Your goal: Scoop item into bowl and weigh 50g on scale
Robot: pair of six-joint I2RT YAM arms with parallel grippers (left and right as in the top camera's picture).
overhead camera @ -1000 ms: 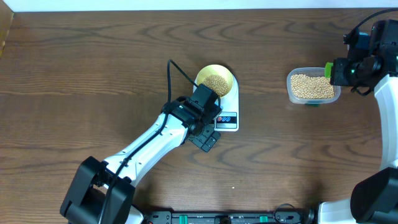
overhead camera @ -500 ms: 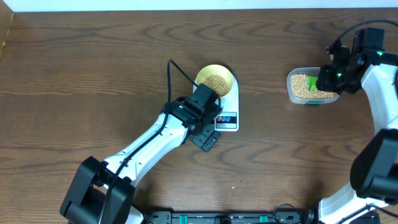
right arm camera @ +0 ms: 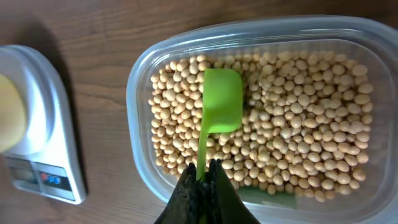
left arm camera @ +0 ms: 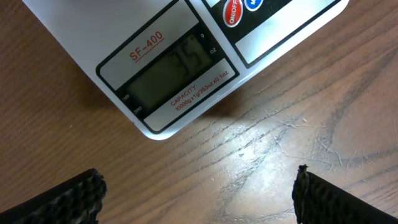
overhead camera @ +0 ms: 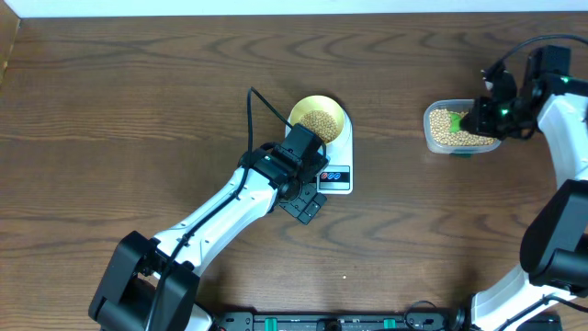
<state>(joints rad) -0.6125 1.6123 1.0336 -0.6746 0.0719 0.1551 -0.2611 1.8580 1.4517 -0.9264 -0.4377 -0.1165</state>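
Overhead, left arm (overhead camera: 230, 198) partly hides the scale (overhead camera: 341, 156).

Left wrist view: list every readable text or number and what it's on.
"SF-400": red, on the scale face, above the display.
"CAPACITY": red, below the display; the figures under it are too small to read surely.
"g", "oz": beside the display's right edge.
Display digits: faint, perhaps "35", not certain.
Red button: "ON/OFF", in white; blue button: white lettering cut off, unreadable.
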